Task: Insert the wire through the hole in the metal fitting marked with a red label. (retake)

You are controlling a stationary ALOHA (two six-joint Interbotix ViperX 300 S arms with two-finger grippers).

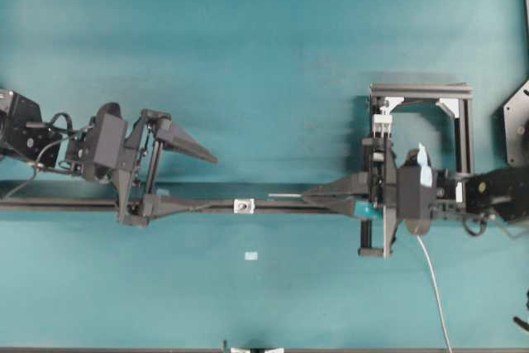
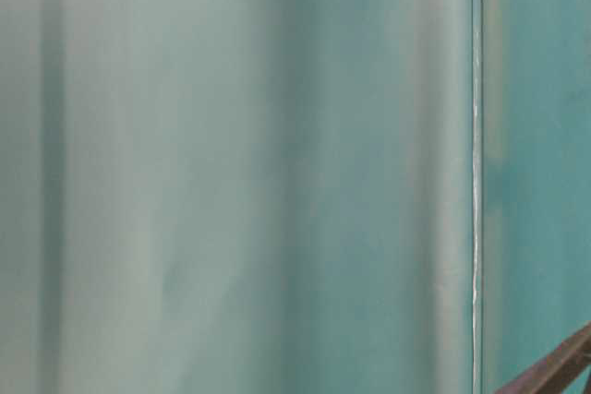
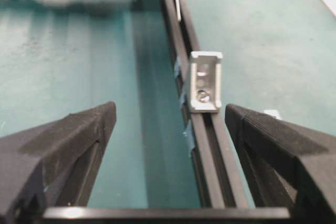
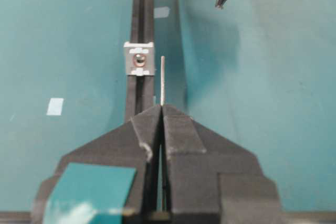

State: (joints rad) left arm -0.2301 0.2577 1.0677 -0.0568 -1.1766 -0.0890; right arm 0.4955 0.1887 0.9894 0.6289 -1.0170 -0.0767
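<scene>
Closest to the right wrist camera, the right claw (image 4: 161,109) has its two black pads pressed together and pinches the wire (image 4: 163,80), whose short, straight pale tip sticks out of the pads toward the metal fitting (image 4: 139,60). That tip ends just beside the fitting, offset a little to its right in this view, about level with the fitting's middle and not touching it. Its small dark hole (image 4: 139,60) sits in the middle of the silvery square, and the wire is outside it. From overhead, the fitting (image 1: 244,205) sits on the black rail (image 1: 66,202), with the wire tip (image 1: 285,196) just to its right and slightly above the rail line, apart from the fitting, and the right claw (image 1: 307,196) farther right along the same line. On the other side of the fitting, the left claw (image 1: 211,181) stands wide open and holds nothing; one finger lies along the rail, its tip close to the fitting's left side, and the other angles down toward the rail. In the left wrist view, the fitting (image 3: 205,81) stands on the rail (image 3: 210,145) between the two spread fingers (image 3: 79,129), nearer the one on the right of that view, touching neither. A small pale-blue tape scrap (image 1: 251,255) lies on the teal bench (image 1: 248,55) below the fitting, well apart from it. A black frame with a white clamp block (image 1: 381,126) stands beyond the right claw, far from the fitting. The table-level view is too blurred to tell anything.
</scene>
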